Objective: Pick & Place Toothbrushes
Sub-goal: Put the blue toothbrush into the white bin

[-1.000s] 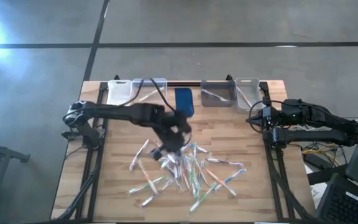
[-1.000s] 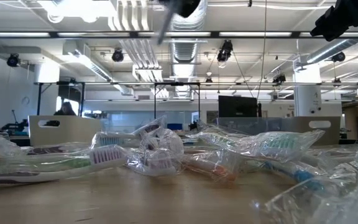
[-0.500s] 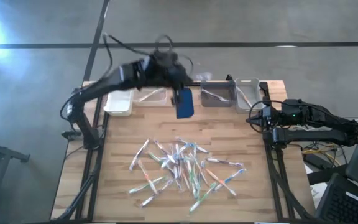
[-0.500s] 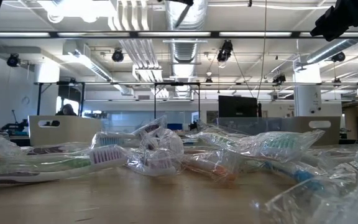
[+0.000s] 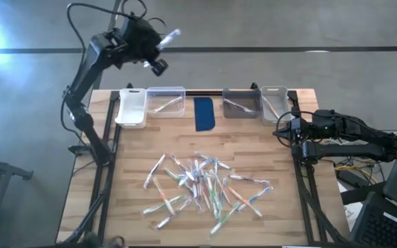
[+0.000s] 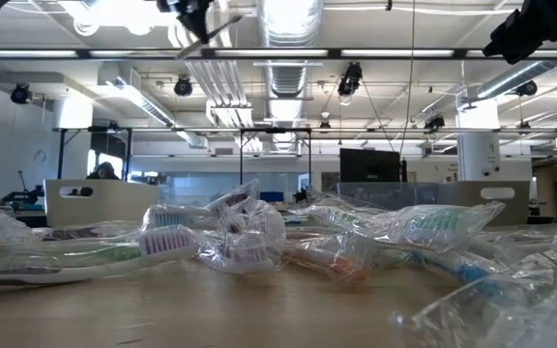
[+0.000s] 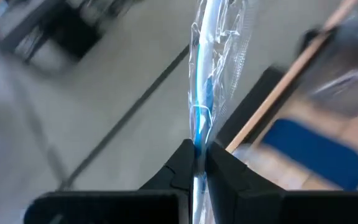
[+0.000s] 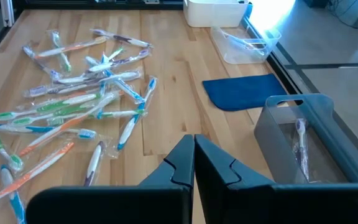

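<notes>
Overhead, left end effector [image 5: 158, 49] raised high beyond table's far edge, toward 11 o'clock, fingers [image 7: 225, 177] pinching wrapped blue-and-white toothbrush [image 7: 207, 81], which sticks out past fingertips. White bin [image 5: 131, 108] and clear bin [image 5: 165, 102] at 11–12 o'clock on table [image 5: 281, 145]; dark blue pad [image 5: 204, 114] at 12; grey bin [image 5: 240, 104] and second clear bin [image 5: 274, 100] at 1. Loose wrapped toothbrushes [image 5: 205, 189] heaped mid-table toward 6. Right end effector [image 5: 285, 126] parked at 3 o'clock edge, fingers pressed together, holding nothing.
</notes>
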Robot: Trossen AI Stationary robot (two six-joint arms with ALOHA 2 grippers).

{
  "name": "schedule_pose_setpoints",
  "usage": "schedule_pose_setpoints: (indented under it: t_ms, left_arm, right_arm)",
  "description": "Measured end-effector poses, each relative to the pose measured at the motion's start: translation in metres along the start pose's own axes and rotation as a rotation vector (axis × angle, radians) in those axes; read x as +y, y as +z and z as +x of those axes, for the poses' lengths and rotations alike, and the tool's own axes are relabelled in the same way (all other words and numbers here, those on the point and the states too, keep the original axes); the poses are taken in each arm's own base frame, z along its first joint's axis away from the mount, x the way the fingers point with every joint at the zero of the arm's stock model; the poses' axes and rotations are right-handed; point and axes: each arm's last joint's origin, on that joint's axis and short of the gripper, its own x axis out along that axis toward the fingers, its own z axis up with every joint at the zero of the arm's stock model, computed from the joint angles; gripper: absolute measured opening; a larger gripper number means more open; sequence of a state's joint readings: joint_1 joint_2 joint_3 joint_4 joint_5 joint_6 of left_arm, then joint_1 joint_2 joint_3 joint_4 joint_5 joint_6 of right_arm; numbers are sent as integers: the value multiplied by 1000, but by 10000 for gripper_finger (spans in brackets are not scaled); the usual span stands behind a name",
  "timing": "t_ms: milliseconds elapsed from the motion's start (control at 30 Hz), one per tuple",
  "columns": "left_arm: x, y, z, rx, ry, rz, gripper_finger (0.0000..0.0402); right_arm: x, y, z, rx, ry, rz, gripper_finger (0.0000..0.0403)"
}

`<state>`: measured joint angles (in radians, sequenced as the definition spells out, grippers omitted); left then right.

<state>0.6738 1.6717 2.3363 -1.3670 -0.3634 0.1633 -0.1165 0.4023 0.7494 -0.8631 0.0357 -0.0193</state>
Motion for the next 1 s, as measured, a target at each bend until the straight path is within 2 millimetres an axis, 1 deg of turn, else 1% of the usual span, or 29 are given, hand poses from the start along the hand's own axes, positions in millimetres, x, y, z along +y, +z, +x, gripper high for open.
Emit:
schedule_pose_setpoints:
  t_ms: [100,167,367,467,600,767,1000]
  left_arm:
    - [11,-15,4,146,58,-32,26]
    - [15,-22,6,212,69,-68,26]
    - [22,-35,25,314,108,-175,26]
    - [24,-44,39,379,134,-250,26]
    - [20,-60,62,487,160,-314,26]
    - [11,-86,87,622,175,-352,26]
    - [0,-121,114,702,134,-431,26]
  right_arm:
    - [0,0,0,-1,0,0,8]
    - [0,0,0,0,0,0,8]
    - [0,0,0,0,0,0,8]
    - [0,0,0,0,0,0,8]
    - [0,0,0,-1,0,0,8]
    - [0,0,0,0,1,0,8]
    - [0,0,0,0,1,0,8]
